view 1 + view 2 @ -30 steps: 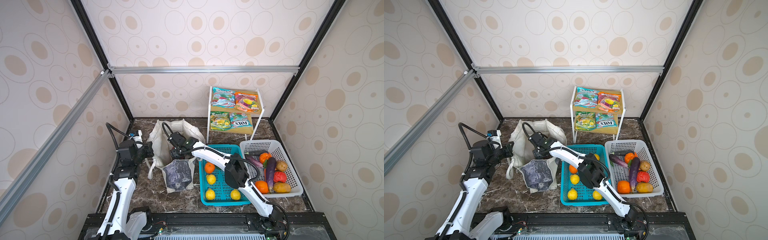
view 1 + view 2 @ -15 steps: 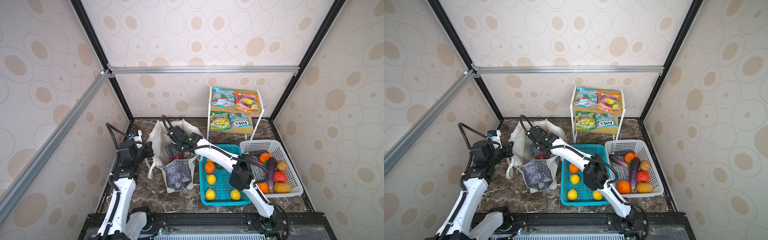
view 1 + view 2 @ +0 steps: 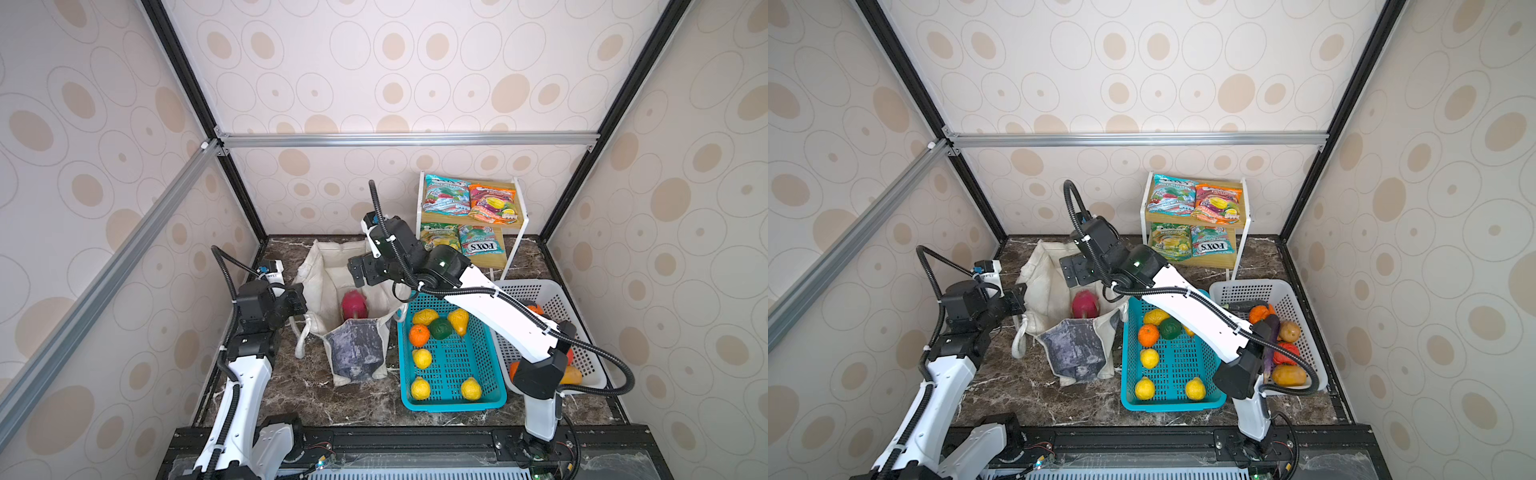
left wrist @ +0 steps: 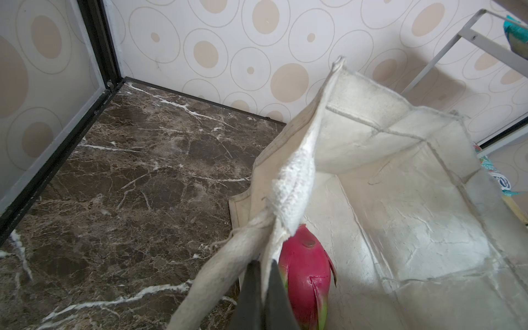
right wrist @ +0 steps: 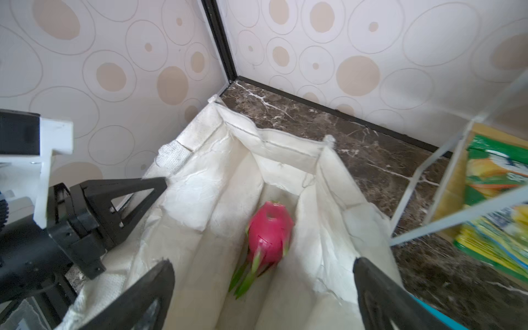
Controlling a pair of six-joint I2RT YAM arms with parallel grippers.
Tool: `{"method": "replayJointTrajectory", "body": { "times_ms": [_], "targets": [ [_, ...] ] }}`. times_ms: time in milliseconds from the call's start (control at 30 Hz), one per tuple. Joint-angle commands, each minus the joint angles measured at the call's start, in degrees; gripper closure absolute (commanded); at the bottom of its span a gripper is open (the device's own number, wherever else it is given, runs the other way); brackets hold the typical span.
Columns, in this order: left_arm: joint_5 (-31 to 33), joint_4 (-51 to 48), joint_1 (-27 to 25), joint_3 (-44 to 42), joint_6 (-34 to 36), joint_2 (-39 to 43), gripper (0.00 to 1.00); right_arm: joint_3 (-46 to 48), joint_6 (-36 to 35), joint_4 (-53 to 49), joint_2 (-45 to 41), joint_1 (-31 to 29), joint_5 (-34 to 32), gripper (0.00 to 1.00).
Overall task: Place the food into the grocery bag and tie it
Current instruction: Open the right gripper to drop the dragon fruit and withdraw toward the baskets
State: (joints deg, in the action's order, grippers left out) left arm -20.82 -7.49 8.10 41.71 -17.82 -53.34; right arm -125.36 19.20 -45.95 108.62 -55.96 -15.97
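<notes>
The off-white grocery bag (image 3: 357, 353) (image 3: 1077, 353) stands open on the marble floor. A pink dragon fruit (image 3: 353, 304) (image 3: 1084, 304) (image 4: 307, 271) (image 5: 271, 228) lies inside it. My left gripper (image 3: 301, 300) (image 3: 1018, 300) (image 4: 265, 264) is shut on the bag's rim beside a strap handle (image 4: 228, 268). Above the bag's mouth my right gripper (image 3: 360, 275) (image 3: 1074, 271) (image 5: 261, 263) hangs open and holds nothing. An orange (image 3: 419, 335) and a dark green fruit (image 3: 441, 328) lie in the teal basket. An eggplant (image 3: 1271, 332) lies in the white basket. Packets (image 3: 446, 195) lie on the rack.
The teal basket (image 3: 453, 404) with yellow fruit stands right of the bag, touching it. The white basket (image 3: 582, 299) is further right, partly under my right arm. A white-framed wooden rack (image 3: 523, 232) stands at the back right. Walls close in on three sides.
My right gripper has opened wide and risen out of the bag toward the back, leaving the dragon fruit lying inside. The left gripper has kept its hold on the rim.
</notes>
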Motion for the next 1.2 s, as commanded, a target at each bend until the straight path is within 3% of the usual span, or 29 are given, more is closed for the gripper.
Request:
{"method": "replayJointTrajectory", "body": {
  "times_ms": [0,133,367,667,1033,1167],
  "targets": [
    [0.5,0.3,0.3,0.6,0.6,0.7,1.0,6.7,-1.9,-1.3,-5.2,-0.3,-5.8,0.0],
    [0.5,0.5,0.3,0.5,0.5,0.8,1.0,18.2,-3.1,2.8,-14.2,0.3,-7.7,0.0],
    [0.4,0.3,0.3,0.5,0.6,1.0,1.0,40.1,1.9,12.7,-30.8,3.5,-5.4,0.0],
    [0.1,0.5,0.4,0.5,0.5,0.6,1.0,61.6,8.7,16.2,-42.1,16.4,5.0,0.0],
    [0.3,0.1,0.4,0.6,0.6,0.4,1.0,71.0,9.7,21.4,-38.2,18.8,6.8,0.0],
    [0.1,0.3,0.4,0.6,0.6,0.4,1.0,71.6,9.2,23.0,-34.3,19.4,7.3,0.09]
  ]
}}
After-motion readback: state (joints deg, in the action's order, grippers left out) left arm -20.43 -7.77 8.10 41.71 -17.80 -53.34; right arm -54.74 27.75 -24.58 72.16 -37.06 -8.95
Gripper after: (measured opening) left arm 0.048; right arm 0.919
